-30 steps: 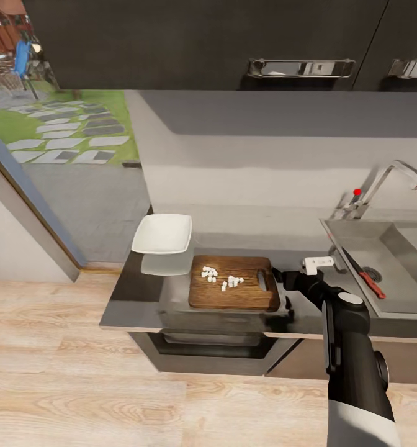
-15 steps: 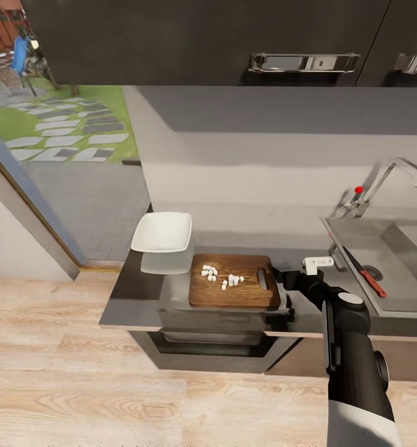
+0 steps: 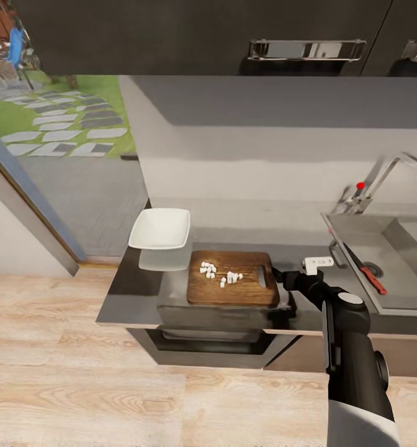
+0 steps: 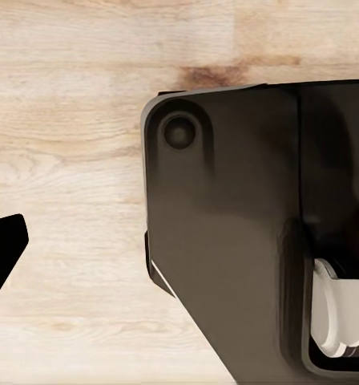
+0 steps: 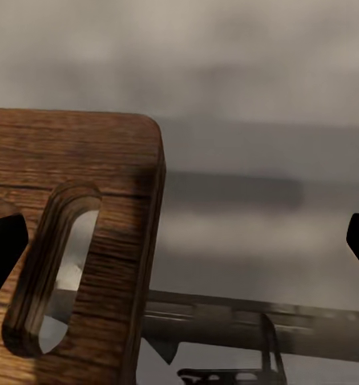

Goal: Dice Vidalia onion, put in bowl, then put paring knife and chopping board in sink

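Right gripper [image 3: 275, 277] is set at the handle-slot end of the chopping board [image 3: 233, 287], jaws spread wide and holding nothing, apparently lined up to grasp that edge. Diced onion [image 3: 219, 274] lies on the board; bowl [image 3: 159, 228] just beside. Paring knife [image 3: 365, 272] already in sink [image 3: 357, 231].

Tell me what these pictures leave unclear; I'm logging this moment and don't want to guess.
- Right claw: head view, whether it grips the board is hidden by its dark body; in the wrist view its fingertips sit apart.
- Left claw: wrist view shows one fingertip at the edge, so open or shut is unknown.
- Sink: head view, cut by the right edge.
- Onion pieces: head view, too small to count.
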Controlling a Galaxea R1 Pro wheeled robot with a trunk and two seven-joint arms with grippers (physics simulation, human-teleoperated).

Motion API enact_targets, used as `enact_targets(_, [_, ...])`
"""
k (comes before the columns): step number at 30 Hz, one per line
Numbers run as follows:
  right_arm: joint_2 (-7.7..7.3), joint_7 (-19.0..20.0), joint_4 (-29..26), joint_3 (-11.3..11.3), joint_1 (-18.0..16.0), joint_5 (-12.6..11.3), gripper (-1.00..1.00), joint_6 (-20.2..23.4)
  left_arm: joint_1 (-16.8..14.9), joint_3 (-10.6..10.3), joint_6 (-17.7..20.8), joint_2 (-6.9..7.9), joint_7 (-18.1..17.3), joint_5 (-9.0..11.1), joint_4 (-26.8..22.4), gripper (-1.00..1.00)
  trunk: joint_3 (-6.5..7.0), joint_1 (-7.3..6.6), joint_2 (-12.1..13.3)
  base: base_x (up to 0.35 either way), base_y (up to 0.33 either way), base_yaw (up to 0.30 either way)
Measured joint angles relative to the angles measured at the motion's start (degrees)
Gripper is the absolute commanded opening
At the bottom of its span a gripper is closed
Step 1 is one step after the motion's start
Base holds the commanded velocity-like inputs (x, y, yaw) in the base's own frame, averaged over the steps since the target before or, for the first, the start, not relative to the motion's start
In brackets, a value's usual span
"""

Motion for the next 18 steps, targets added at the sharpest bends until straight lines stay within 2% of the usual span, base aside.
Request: enact_targets(18, [0.00,0.00,0.31,0.00,0.00,-0.02,1.00,0.00,0.00,0.00,0.00,0.00,0.00,-0.01,0.06,1.00,-1.61,0.00,0.00,0.000,0.044,0.000])
